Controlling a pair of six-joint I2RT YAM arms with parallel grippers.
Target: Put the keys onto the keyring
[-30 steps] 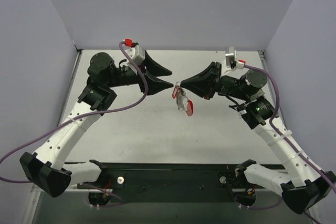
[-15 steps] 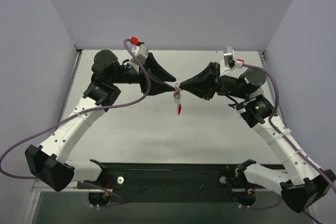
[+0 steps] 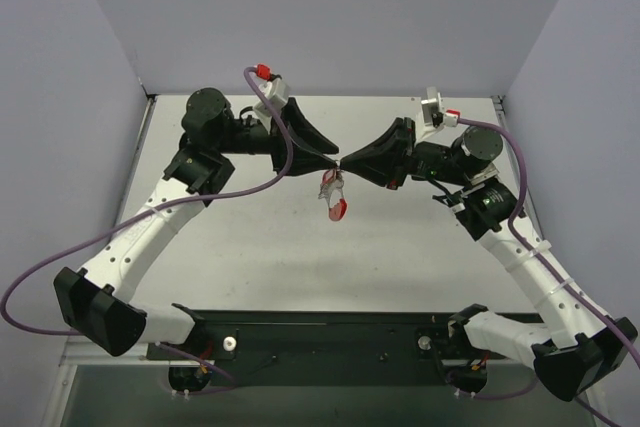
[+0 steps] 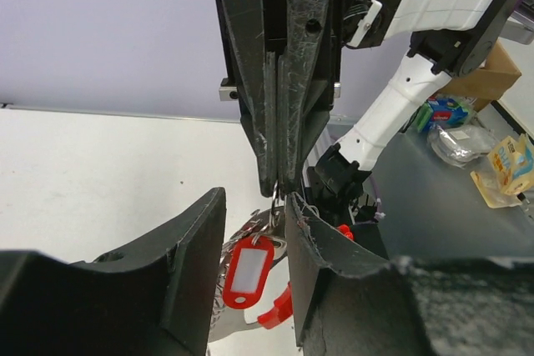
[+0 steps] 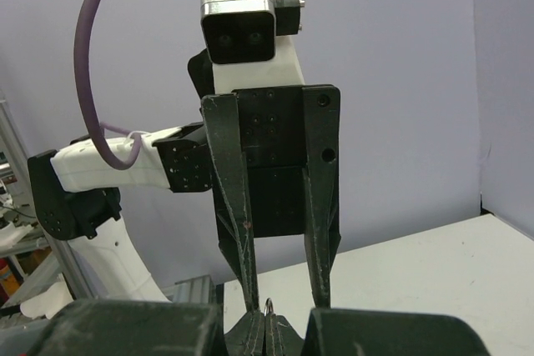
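My right gripper [image 3: 346, 164] is shut on a thin wire ring at the top of the keyring [image 4: 278, 313], a red arc with a fan of silver keys. The bunch [image 3: 331, 193] hangs above the table. The key with the red oblong tag [image 4: 249, 271] dangles from the same spot, in front of the silver keys. My left gripper [image 3: 336, 163] meets the right one tip to tip. It is open, its fingers [image 4: 193, 266] on either side of the tag and the ring. In the right wrist view the ring [image 5: 268, 309] pokes up from my shut right gripper [image 5: 267, 324], facing the left gripper [image 5: 288, 308].
The white table [image 3: 270, 247] lies below the hanging bunch, with grey walls on three sides. A black rail [image 3: 330, 332] runs along the near edge between the arm bases. Purple cables loop off both arms.
My left gripper has moved right up to the right gripper's tip and its jaws have narrowed around the ring. The hanging bunch has swung and turned. The right gripper stays shut.
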